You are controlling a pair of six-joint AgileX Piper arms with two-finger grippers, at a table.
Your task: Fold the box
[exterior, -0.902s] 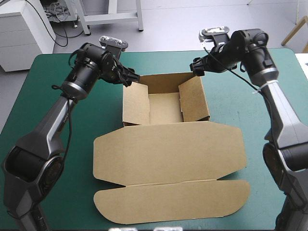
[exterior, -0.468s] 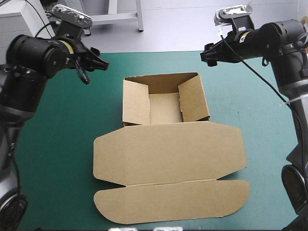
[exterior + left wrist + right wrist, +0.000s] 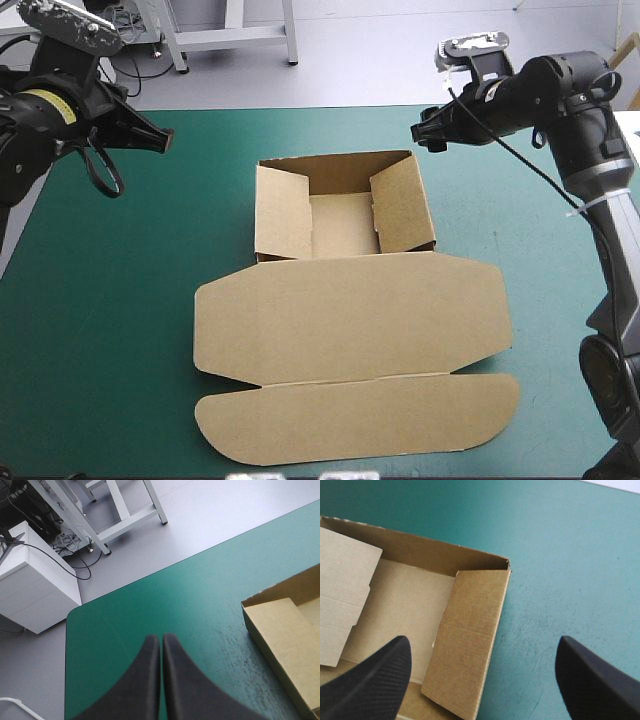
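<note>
The brown box (image 3: 345, 215) stands as an open tray at mid-table, walls raised, its lid (image 3: 350, 320) flat toward the near edge. My left gripper (image 3: 160, 140) is raised over the far left of the table, well clear of the box. Its black fingers (image 3: 145, 680) meet in one point, shut on nothing, with the box's left wall (image 3: 287, 637) off to one side. My right gripper (image 3: 425, 135) hovers above the box's far right corner (image 3: 507, 565). It is open and empty (image 3: 482, 675), with the box's right wall (image 3: 465, 645) below and between its fingers.
A white cabinet (image 3: 35, 595) and a metal frame stand on the floor beyond the table's far left corner. Bare teal-green cover (image 3: 120, 300) lies on both sides of the box.
My left arm has pulled back from the box's far left corner, up and to the left, and its fingers have shut. My right gripper has lifted off the far right corner, staying open.
</note>
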